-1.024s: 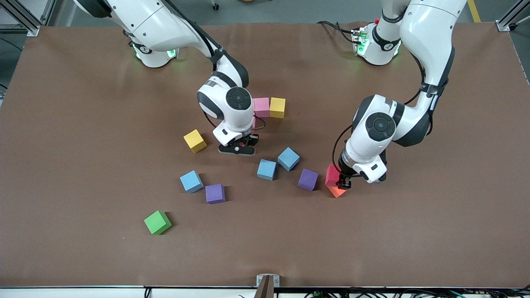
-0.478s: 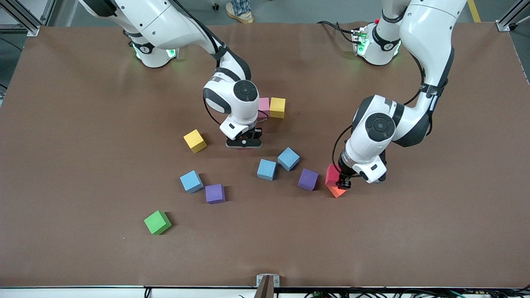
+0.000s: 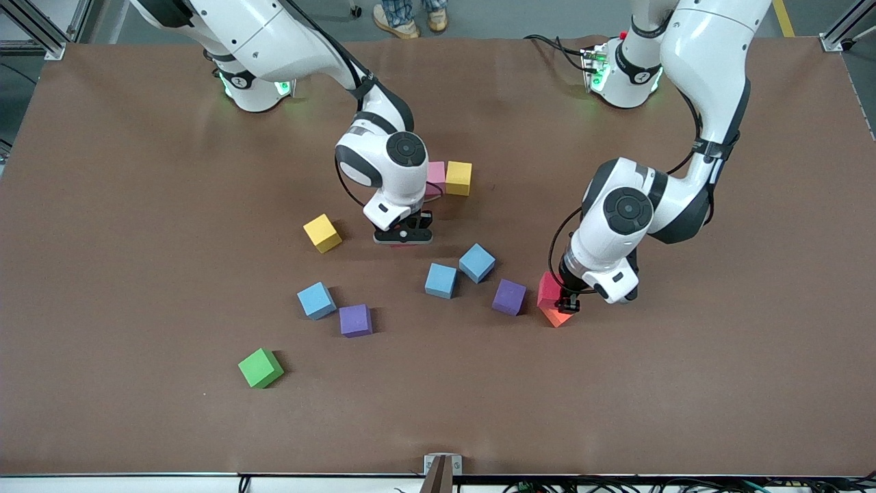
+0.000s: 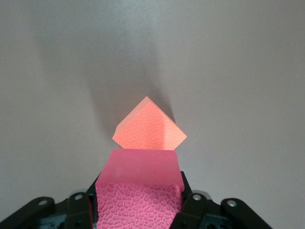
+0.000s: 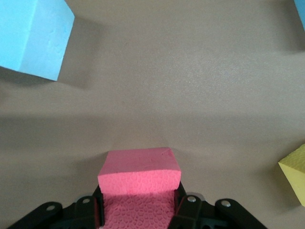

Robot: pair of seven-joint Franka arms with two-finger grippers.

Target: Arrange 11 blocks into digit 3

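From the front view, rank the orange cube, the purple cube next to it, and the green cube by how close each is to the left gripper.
The left gripper holds a red cube.
1. Orange cube: right under the gripper, against the red cube.
2. Purple cube: beside them, toward the right arm's end.
3. Green cube: much farther toward the right arm's end, nearest the front camera.

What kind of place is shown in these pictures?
Probably a robotics lab or test cell: two white robot arms are bolted to a table covered in brown sheeting, loose coloured foam cubes lie on it, and aluminium frame posts stand at its corners.
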